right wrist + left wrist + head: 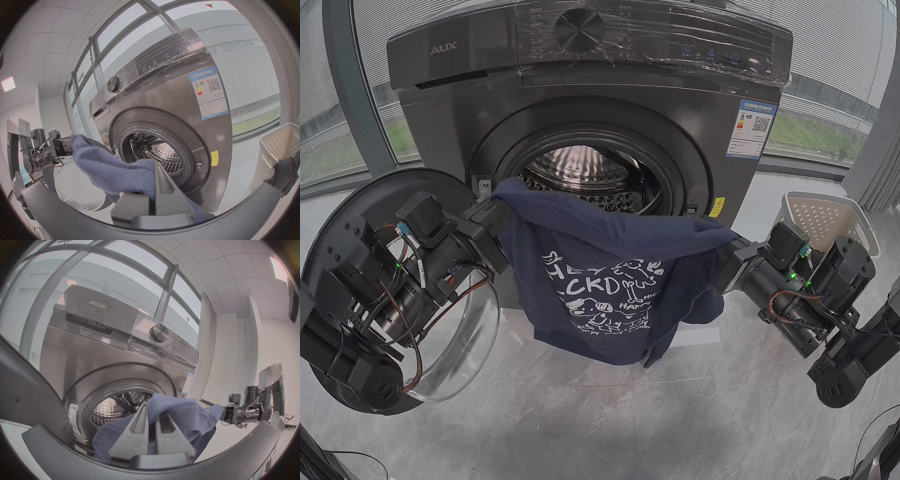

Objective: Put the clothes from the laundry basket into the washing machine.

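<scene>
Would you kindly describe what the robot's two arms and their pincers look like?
Both the left arm and right arm are black, built from chunky cylindrical housings with box-shaped modules, small green lights and teal tags. Looped reddish-brown and black cables run along them. The left pincer and right pincer have matte grey, wedge-shaped fingers tapering to narrow tips.

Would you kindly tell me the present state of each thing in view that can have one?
washing machine door, open, swung to the robot's left.
drum, exposed, no clothes seen inside.
navy T-shirt, stretched between both grippers, hanging outside the drum's opening.
left gripper, shut on one end of the shirt.
right gripper, shut on the other end.
laundry basket, upright, dark garment draped over its rim.
</scene>
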